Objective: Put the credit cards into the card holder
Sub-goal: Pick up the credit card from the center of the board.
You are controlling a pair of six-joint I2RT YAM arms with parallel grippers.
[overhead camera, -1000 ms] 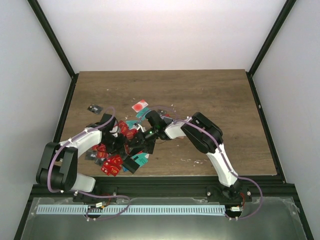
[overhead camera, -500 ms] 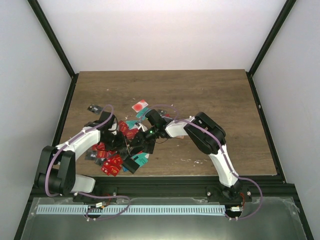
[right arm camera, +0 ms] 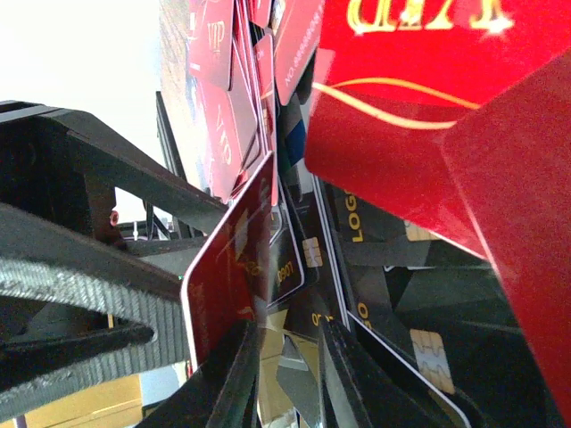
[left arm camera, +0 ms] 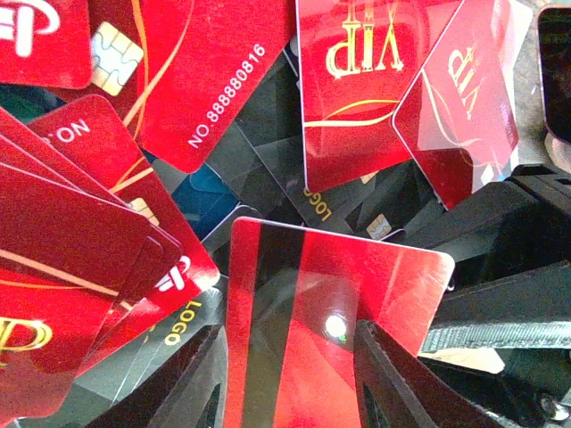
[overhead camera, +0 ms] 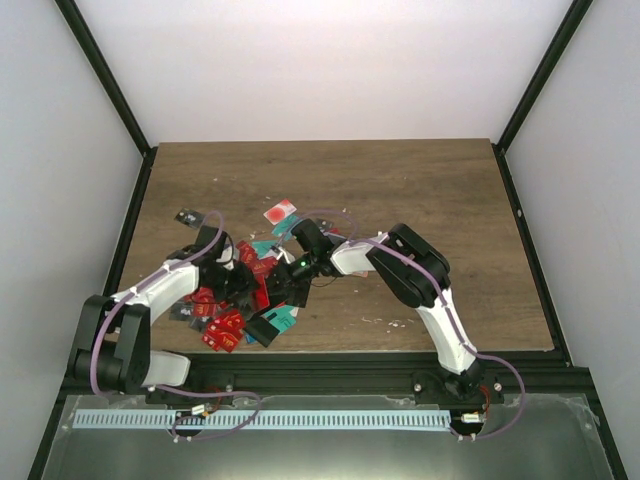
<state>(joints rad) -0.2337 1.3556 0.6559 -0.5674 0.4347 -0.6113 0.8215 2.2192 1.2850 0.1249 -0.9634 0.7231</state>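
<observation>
lining up the striped red card (left arm camera: 312, 330) squarely matters: the left jaws flank it, gripping or letting go i cannot tell; same for the right jaws just beside it. the card holder (left arm camera: 468, 359), seemingly the tan sliver right of it, needs steadying.

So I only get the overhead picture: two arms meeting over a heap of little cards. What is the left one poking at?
Observer: Its wrist camera shows the left gripper at a red card with a black stripe across it.
Operator: Anything written on them?
Observer: Yes: several red cards say VIP in gold.
Operator: And the pouch?
Observer: The right wrist camera shows a tan sliver low at the left; I cannot tell if that is it.
</observation>
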